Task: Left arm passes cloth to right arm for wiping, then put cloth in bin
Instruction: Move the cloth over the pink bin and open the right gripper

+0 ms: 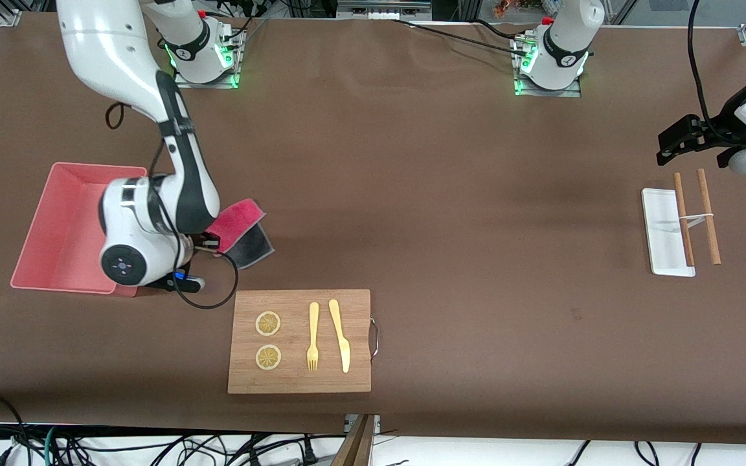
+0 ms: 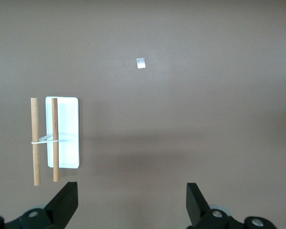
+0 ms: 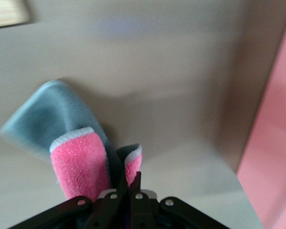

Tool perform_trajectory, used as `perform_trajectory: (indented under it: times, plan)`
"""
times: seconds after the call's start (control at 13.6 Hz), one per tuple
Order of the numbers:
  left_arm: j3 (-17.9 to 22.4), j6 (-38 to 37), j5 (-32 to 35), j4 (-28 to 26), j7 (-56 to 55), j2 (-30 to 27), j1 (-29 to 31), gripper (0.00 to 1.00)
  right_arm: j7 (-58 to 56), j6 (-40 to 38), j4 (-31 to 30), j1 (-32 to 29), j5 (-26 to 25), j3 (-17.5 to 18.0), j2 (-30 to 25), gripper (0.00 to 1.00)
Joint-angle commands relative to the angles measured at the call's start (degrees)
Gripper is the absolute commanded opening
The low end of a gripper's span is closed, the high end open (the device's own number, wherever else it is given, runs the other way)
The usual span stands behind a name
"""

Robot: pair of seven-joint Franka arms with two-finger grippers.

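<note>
1. Just beside the bin [image 1: 56, 226], the right gripper [image 1: 208, 244] is clamped on one edge of the cloth [image 1: 243, 230] — the rest hangs out from the fingers, pink side up, grey side under
2. The cloth is over bare table, close to the bin's wall but not over it. The step looks like the last one — getting the cloth into the bin
3. Lift the gripper first, so the hanging part clears the wall and does not catch on it
4. Carry it sideways until the whole cloth is over the open middle of the bin
5. Only then let go, low down, so it drops inside
6. Stay away from the wooden board [image 1: 300, 341], which lies close to this gripper
7. The left gripper [image 1: 680, 139] waits with fingers spread wide and nothing in them, above the white tray [image 1: 661, 233] with the two wooden sticks [image 1: 708, 217]
</note>
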Motion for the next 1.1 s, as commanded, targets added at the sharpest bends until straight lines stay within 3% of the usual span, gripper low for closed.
perform_trajectory:
  times: [0.0,0.29,0.59,1.03]
  plan:
    - [-0.04,-1.12,0.58,1.39,1.16,0.39,0.14,1.0,-2.7,-6.02,-1.3,0.06,-2.34,-2.92,-8.77,0.0]
    - [-0.05,-1.12,0.58,1.39,1.16,0.3,0.14,1.0,-13.04,-15.77,1.76,0.06,-5.14,-11.7,-12.22,0.0]
    - [-0.22,-1.2,0.58,1.47,1.16,0.3,0.14,1.0,-28.87,-16.24,2.3,-1.07,-9.36,-20.67,-11.43,0.0]
    - [-0.92,-2.87,0.58,1.91,1.16,0.12,0.05,1.0,-39.63,-7.19,1.08,-10.22,-9.2,-20.6,-4.76,0.0]
